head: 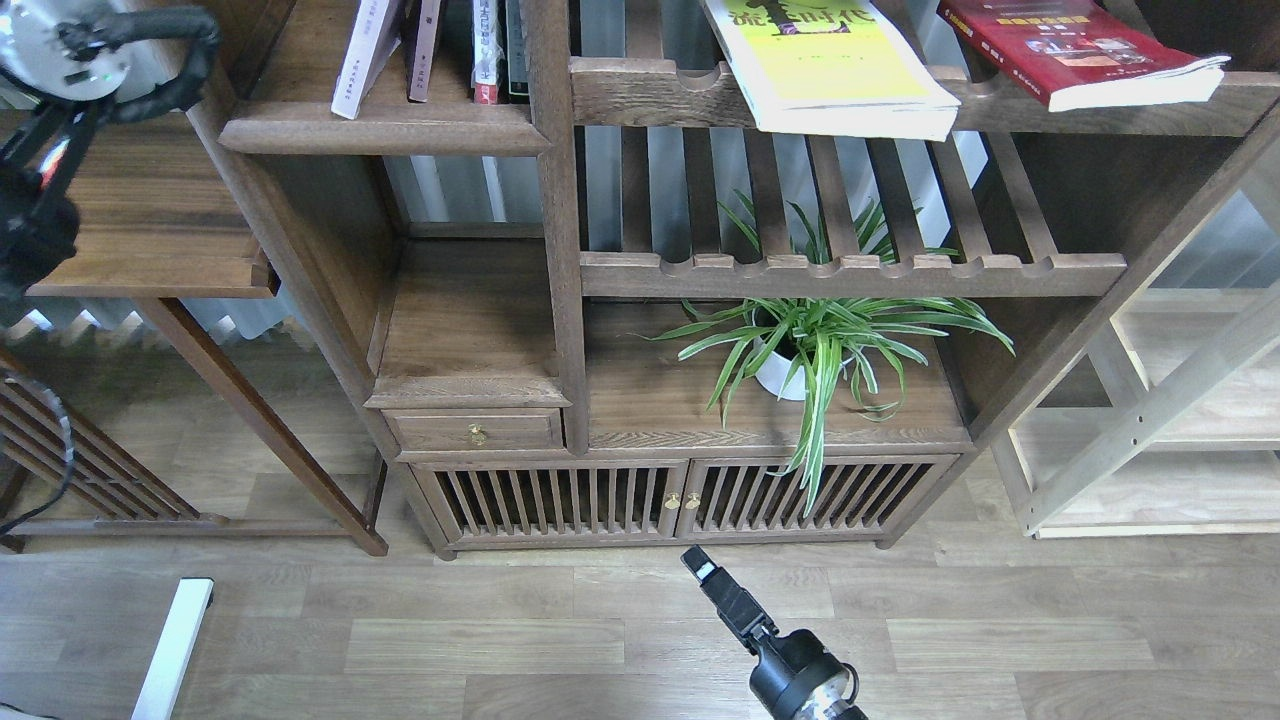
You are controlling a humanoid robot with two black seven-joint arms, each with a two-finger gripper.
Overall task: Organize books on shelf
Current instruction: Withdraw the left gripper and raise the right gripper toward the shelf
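The pale lavender-white paperback (355, 60) is leaning tilted on the solid dark-brown wooden shelf (385, 125); right of that shelf, the yellow-green book (830, 60) and the dark red book (1075, 50) are lying on the slatted rack (1000, 100); the right gripper (700, 566) is hanging far below the shelf, and I cannot tell its state; the left pincer is out of view.

- left half of the shelf (300, 125) is bare, you can reach in there
- leaning lavender book (358, 55) stands near its middle
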